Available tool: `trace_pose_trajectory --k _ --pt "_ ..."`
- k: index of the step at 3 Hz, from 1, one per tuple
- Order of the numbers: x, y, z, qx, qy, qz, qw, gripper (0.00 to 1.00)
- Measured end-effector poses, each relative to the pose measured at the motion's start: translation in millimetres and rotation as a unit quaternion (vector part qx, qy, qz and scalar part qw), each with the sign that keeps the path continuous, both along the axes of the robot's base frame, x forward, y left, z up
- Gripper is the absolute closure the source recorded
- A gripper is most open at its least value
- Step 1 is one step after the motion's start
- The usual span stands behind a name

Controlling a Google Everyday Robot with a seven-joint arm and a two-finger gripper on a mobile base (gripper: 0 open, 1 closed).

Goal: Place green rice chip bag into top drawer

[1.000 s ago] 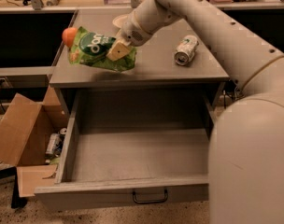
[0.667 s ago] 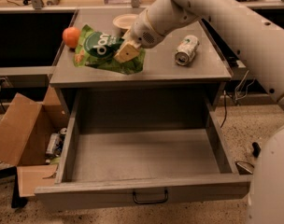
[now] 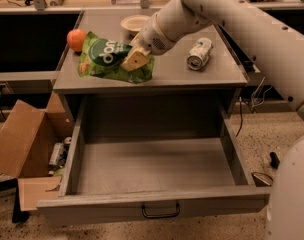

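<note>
Arm [image 3: 232, 19] came in from upper right, sloping down-left across bench [image 3: 167, 76]. Hand [image 3: 135, 60] sat low over bench's left half, clamped on right side of green chip bag [image 3: 104, 59]. Bag was at bench's front left, lower edge near front lip, orange [image 3: 76, 38] touching its top-left corner. Bowl [image 3: 134, 22] stood behind hand, can [image 3: 199, 53] lay on its side to right. Drawer [image 3: 152, 204] below was pulled out, grey floor showing, bag not in it. Cardboard box [image 3: 22, 144] stood open at left, small items inside, too dim to tell.
</note>
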State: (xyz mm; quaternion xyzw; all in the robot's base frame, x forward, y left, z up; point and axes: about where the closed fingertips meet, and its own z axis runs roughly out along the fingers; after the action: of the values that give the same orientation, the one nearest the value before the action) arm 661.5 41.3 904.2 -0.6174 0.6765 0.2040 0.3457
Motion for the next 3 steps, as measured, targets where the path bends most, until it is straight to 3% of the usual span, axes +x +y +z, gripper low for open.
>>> trace_pose_trajectory --k 1,2,3 --pt "-35.4 -1.6 -12.7 -0.02 0.008 0.024 0.9995 1.0" --pt "-83.8 -5.5 -45.2 -0.027 0.04 0.032 0.9983 1.0" --pt "-127.1 -25.4 -93.8 -0.039 0.088 0.007 0.9953 1.0"
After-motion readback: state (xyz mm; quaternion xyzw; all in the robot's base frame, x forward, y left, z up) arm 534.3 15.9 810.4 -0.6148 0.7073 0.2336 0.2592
